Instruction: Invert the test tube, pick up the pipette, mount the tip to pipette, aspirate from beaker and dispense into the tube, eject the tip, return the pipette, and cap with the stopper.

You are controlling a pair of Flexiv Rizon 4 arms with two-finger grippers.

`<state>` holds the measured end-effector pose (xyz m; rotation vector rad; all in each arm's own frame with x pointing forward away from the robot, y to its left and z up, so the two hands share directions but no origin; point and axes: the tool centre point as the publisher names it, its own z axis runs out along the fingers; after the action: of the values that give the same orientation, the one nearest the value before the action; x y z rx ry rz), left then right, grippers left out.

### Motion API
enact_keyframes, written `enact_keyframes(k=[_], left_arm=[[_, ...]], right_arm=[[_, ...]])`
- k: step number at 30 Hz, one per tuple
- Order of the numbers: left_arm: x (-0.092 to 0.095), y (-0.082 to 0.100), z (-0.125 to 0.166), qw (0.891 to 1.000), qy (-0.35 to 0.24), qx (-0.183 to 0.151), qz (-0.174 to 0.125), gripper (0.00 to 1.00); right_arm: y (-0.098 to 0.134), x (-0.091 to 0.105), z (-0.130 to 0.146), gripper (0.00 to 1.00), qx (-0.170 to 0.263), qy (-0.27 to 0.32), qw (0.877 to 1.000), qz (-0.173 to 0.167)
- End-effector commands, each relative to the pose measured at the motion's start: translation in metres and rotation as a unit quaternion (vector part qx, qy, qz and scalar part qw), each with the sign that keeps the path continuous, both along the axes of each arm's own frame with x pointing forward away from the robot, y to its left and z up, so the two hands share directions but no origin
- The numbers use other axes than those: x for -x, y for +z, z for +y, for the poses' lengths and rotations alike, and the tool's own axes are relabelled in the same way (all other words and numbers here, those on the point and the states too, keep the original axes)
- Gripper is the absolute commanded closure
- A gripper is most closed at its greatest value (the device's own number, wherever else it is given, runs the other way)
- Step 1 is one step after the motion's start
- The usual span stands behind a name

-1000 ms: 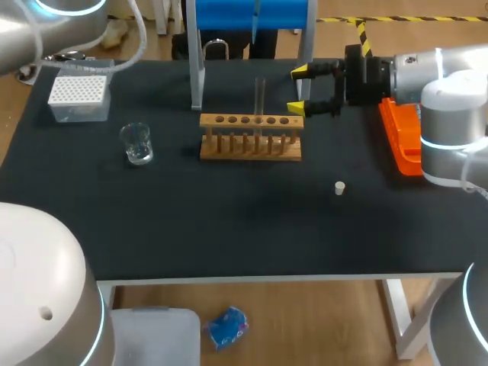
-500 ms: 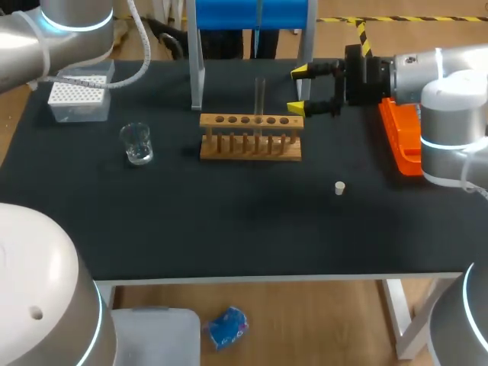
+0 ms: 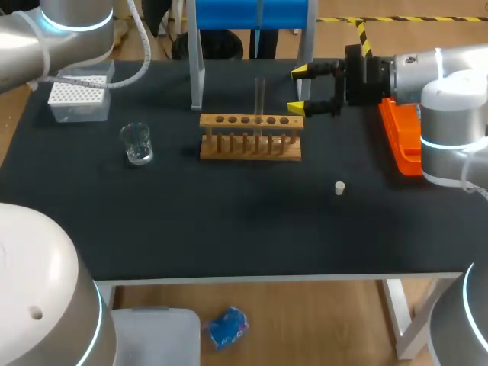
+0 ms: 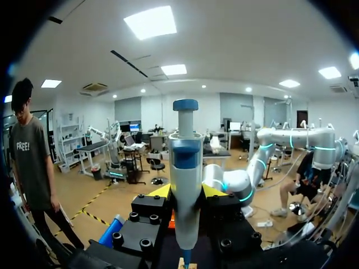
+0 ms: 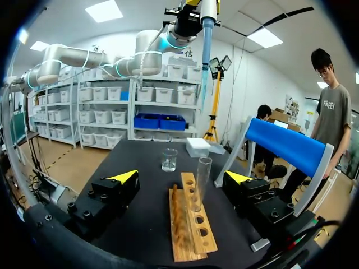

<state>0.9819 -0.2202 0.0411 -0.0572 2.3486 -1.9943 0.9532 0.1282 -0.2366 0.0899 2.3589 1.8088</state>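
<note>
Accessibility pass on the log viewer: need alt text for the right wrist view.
Open right gripper facing a wooden rack on the black table, with one glass tube standing upright in it. Beyond the rack sit a beaker and a white tip box; high above them the left gripper holds a pipette, pointing down.

Black table (image 3: 229, 221) — pipette (image 4: 185, 185) white, blue-capped — rack (image 3: 251, 136) tan wood, tray (image 3: 400, 141) orange.

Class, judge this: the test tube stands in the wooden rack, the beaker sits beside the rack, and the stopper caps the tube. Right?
One error: the stopper lies on the table, apart from the test tube, as the head view shows. The tube does stand in the wooden rack, with the beaker beside it.
</note>
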Motion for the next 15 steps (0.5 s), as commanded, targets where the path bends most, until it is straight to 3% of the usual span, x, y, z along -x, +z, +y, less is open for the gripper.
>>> enact_keyframes(k=[1, 15], left_arm=[[-0.006, -0.012, -0.007, 1.000, -0.008, 0.011, 0.000, 1.00], [-0.004, -0.039, -0.020, 1.000, -0.012, 0.016, 0.015, 1.00]], right_arm=[[-0.001, 0.000, 0.000, 0.00, 0.000, 0.000, 1.000, 0.000], [-0.001, 0.000, 0.000, 0.00, 0.000, 0.000, 1.000, 0.000]])
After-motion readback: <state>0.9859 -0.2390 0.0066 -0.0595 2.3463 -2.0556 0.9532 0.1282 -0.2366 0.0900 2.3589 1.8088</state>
